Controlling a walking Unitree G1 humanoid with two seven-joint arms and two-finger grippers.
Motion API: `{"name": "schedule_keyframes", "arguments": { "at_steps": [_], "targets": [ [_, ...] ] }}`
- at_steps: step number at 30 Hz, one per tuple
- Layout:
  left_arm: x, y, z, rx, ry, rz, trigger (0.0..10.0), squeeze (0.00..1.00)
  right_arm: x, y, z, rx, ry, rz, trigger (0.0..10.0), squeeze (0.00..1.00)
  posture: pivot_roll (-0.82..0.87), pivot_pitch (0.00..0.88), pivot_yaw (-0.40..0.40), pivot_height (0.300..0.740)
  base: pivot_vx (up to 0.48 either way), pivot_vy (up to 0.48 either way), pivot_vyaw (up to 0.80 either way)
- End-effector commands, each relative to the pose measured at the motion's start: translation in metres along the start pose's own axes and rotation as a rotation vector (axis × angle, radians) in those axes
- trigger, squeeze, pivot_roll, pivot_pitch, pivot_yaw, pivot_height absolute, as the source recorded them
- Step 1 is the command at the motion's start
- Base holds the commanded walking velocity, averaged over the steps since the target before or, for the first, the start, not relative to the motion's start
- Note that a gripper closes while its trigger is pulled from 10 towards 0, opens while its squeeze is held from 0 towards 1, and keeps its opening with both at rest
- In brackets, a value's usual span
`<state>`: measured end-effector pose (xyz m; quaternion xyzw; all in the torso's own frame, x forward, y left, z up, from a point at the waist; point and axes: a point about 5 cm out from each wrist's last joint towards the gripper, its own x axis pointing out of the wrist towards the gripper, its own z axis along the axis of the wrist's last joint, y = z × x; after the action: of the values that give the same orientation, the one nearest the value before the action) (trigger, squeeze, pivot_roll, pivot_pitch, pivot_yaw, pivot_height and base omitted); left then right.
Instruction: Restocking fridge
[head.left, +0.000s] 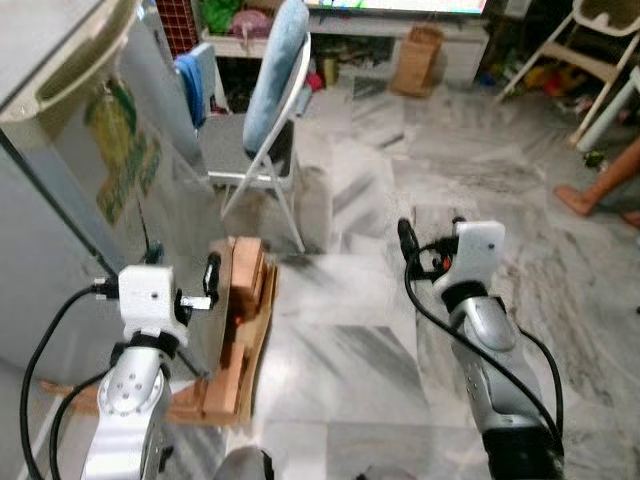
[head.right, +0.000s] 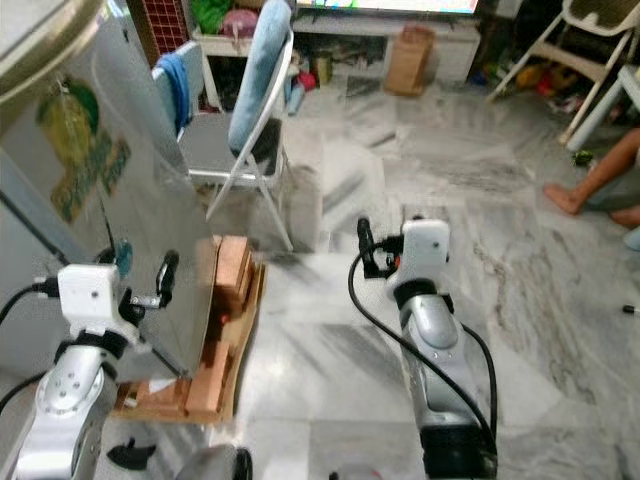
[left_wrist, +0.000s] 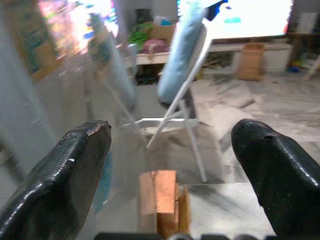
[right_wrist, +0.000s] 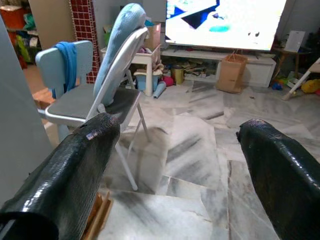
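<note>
A grey fridge (head.left: 60, 150) with a green sticker stands on my left, raised on a wooden base (head.left: 245, 300). I cannot tell from here how its door stands. My left gripper (head.left: 182, 266) is held up close beside the fridge's glossy side, high above the wooden base. The left wrist view shows this left gripper (left_wrist: 172, 145) open, with nothing between its fingers (left_wrist: 75, 165). My right gripper (head.left: 430, 240) is raised over the marble floor, right of the base. The right wrist view shows the right gripper (right_wrist: 180, 145) open and empty too.
A white folding chair (head.left: 265, 120) with a blue cushion stands just beyond the wooden base. Behind it are a small blue chair (right_wrist: 65, 65), a low shelf and a brown paper bag (head.left: 415, 60). A person's leg (head.left: 600, 185) rests on the floor at the far right, near a white high chair (head.left: 600, 50).
</note>
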<state>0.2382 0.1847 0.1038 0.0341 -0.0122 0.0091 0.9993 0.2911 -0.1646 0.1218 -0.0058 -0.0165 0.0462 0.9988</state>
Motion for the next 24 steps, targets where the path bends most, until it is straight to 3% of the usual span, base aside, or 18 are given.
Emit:
{"name": "schedule_keyframes", "arguments": {
  "at_steps": [1, 8, 24],
  "targets": [
    [0.0, 0.008, -0.003, 0.006, 0.019, 0.036, 10.0, 0.0, 0.0, 0.0, 0.002, 0.001, -0.009, -0.004, 10.0, 0.0, 0.06, 0.063, -0.011, 0.74, 0.0, 0.48, 0.0],
    [0.003, 0.006, 0.0, 0.011, -0.003, 0.015, 10.0, 0.0, 0.001, -0.004, 0.003, -0.008, -0.011, -0.009, 10.0, 0.0, 0.06, 0.064, -0.011, 0.74, 0.0, 0.48, 0.0],
    [0.007, -0.007, 0.002, -0.002, -0.004, -0.059, 10.0, 0.0, 0.002, -0.001, 0.003, -0.007, -0.012, -0.009, 10.0, 0.0, 0.06, 0.076, -0.01, 0.74, 0.0, 0.0, 0.0]
  ]
}}
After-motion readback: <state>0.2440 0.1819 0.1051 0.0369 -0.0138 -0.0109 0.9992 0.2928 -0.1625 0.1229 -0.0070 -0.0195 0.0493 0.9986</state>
